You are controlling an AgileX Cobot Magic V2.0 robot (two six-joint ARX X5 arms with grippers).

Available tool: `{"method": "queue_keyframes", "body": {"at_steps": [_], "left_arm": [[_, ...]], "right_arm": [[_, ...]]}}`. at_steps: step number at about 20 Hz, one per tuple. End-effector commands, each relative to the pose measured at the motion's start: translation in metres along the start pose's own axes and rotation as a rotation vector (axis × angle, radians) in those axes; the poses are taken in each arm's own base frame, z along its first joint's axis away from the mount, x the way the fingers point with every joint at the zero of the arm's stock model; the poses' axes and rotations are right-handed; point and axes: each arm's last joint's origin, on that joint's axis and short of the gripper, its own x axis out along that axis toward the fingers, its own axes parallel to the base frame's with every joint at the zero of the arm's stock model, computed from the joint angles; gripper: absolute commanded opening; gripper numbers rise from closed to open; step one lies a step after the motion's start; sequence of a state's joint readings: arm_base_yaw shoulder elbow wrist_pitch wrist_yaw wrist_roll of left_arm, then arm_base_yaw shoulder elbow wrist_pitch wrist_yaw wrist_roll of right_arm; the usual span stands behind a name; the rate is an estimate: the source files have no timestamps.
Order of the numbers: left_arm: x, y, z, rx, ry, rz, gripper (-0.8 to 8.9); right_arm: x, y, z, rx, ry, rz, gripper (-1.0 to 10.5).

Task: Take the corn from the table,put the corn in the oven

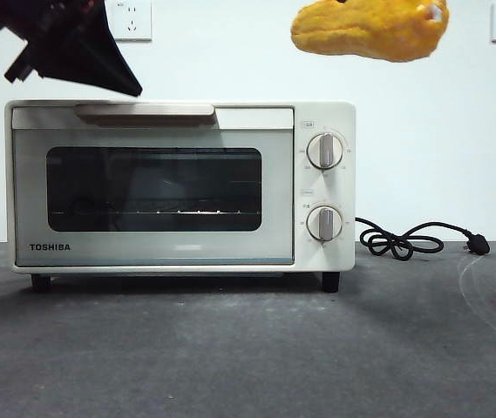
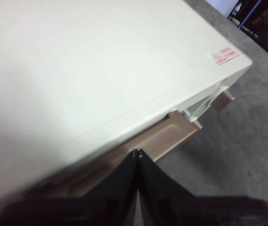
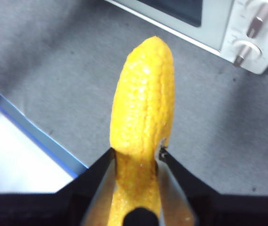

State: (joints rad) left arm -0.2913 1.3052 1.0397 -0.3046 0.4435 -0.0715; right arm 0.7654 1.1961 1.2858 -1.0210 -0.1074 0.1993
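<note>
Front view: I see the oven (image 1: 178, 187) standing on the grey table (image 1: 248, 348), door shut, its cord (image 1: 417, 237) trailing beside it. The corn (image 1: 371, 28) hangs high above the oven's knob side, clear of the table. A dark gripper tip shows at the upper corner over the handle (image 1: 145, 110).

Left wrist view: my left gripper (image 2: 137, 157) has its jaws pressed together on nothing, poised just above the beige handle (image 2: 164, 139) at the oven's top front edge.

Right wrist view: my right gripper (image 3: 137, 155) is clamped on the corn (image 3: 144, 103) near its thick end, over the table in front of the knobs (image 3: 247, 49).

I judge the pickup done and the door unopened. The next move calls for pulling the handle down before the corn goes in.

The table is matte and scuffed; the white wall behind carries sockets (image 1: 130, 19).
</note>
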Motion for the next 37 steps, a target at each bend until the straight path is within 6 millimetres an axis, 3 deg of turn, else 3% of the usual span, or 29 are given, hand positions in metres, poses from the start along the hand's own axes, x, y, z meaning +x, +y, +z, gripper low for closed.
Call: {"method": "queue_keyframes", "body": {"at_steps": [1, 11, 21, 27, 31, 37], "left_arm": [[0.007, 0.003, -0.002, 0.014, 0.018, 0.0, -0.06], [0.011, 0.001, -0.029, -0.057, 0.279, 0.037, -0.06], [0.007, -0.049, -0.051, 0.009, 0.503, -0.082, -0.06], [-0.024, -0.072, -0.046, 0.093, 0.421, -0.128, -0.06], [-0.057, -0.077, -0.039, 0.144, 0.298, -0.032, -0.06], [-0.12, -0.088, -0.039, 0.174, 0.079, 0.08, -0.06]], "right_arm": [[0.0, 0.0, 0.001, 0.006, -0.005, -0.006, -0.1], [0.0, 0.0, 0.001, 0.005, -0.009, -0.019, -0.1], [0.0, 0.0, 0.001, 0.005, -0.01, -0.02, -0.1], [0.0, 0.001, 0.005, -0.007, -0.049, -0.012, -0.1], [-0.001, 0.006, 0.013, -0.027, -0.135, 0.038, -0.1], [0.006, 0.042, 0.03, -0.227, -0.321, 0.177, -0.1]]}}
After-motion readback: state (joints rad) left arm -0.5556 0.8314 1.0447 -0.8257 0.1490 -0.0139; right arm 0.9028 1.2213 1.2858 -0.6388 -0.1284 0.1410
